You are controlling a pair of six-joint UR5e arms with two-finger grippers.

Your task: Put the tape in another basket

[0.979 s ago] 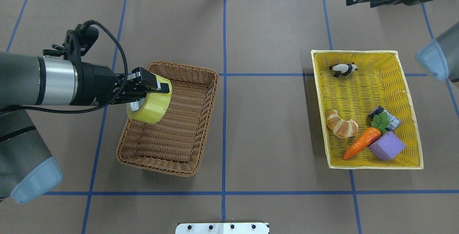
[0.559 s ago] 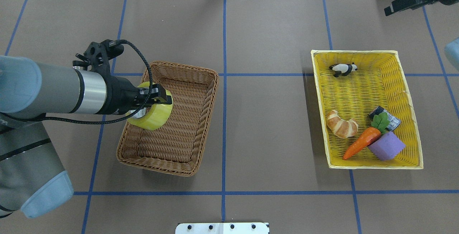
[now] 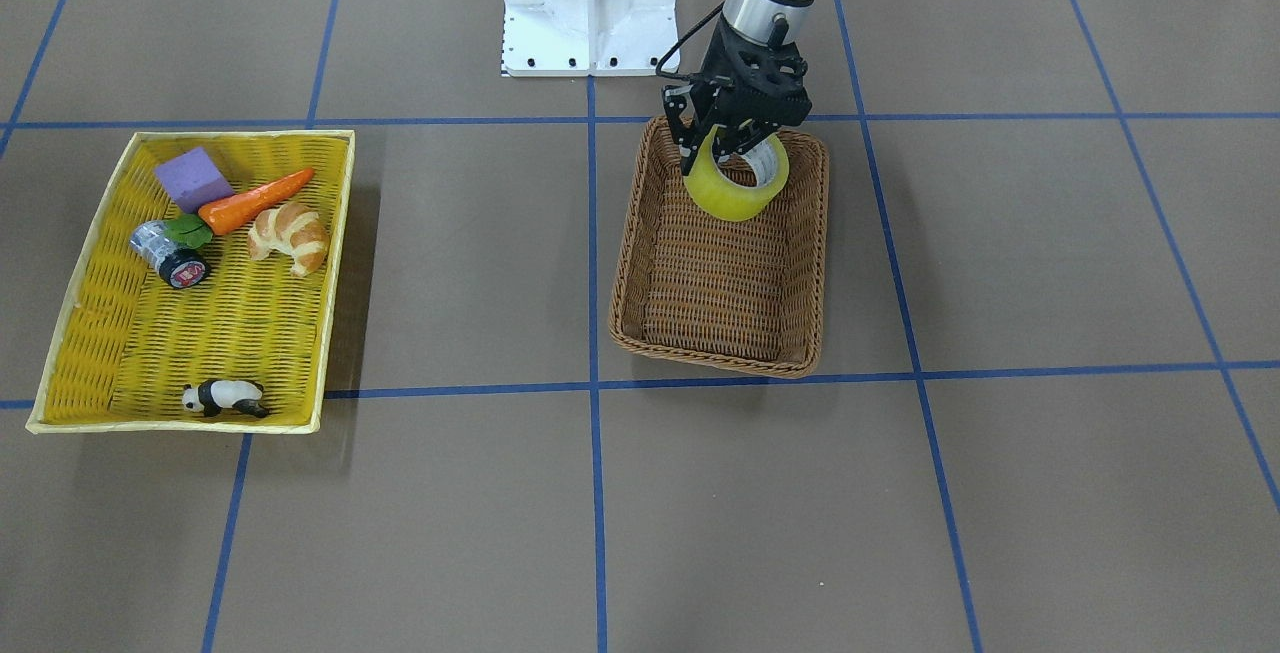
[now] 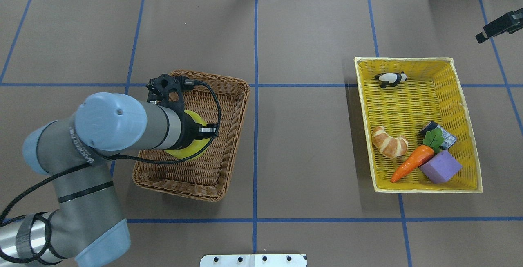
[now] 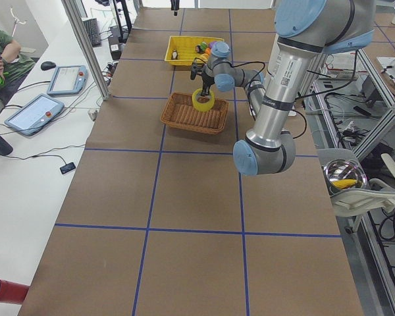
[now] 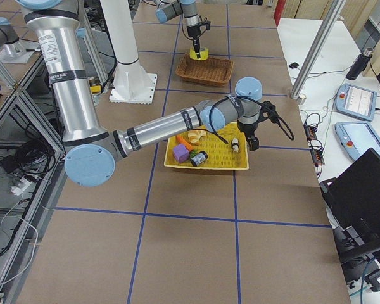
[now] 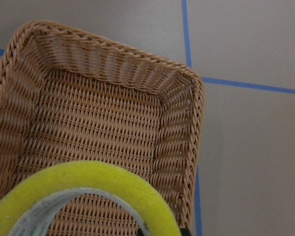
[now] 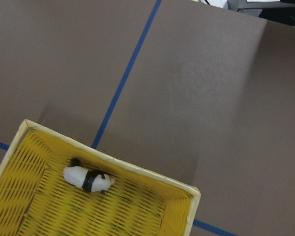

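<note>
Brown paper with blue lines covers the worktop [image 4: 310, 136]. Close to the robot, the left end effector [image 3: 718, 155] points down. It is clenched on the tape [image 3: 725, 198] and pinches the wall of the ring. The tape hangs over the end of the basket [image 3: 720, 363] that is nearest the robot. I cannot tell if it touches the bottom yet. So the carrying looks nearly done. What is left, I think, is to lower the tape a little, let go, and lift the arm away. Farther off, on the robot's right side, the tray [image 4: 408, 59] holds toys and no tape. Farthest away, the right end effector [image 4: 497, 25] hangs past the tray's far corner, holding nothing that I can see. It is open.
</note>
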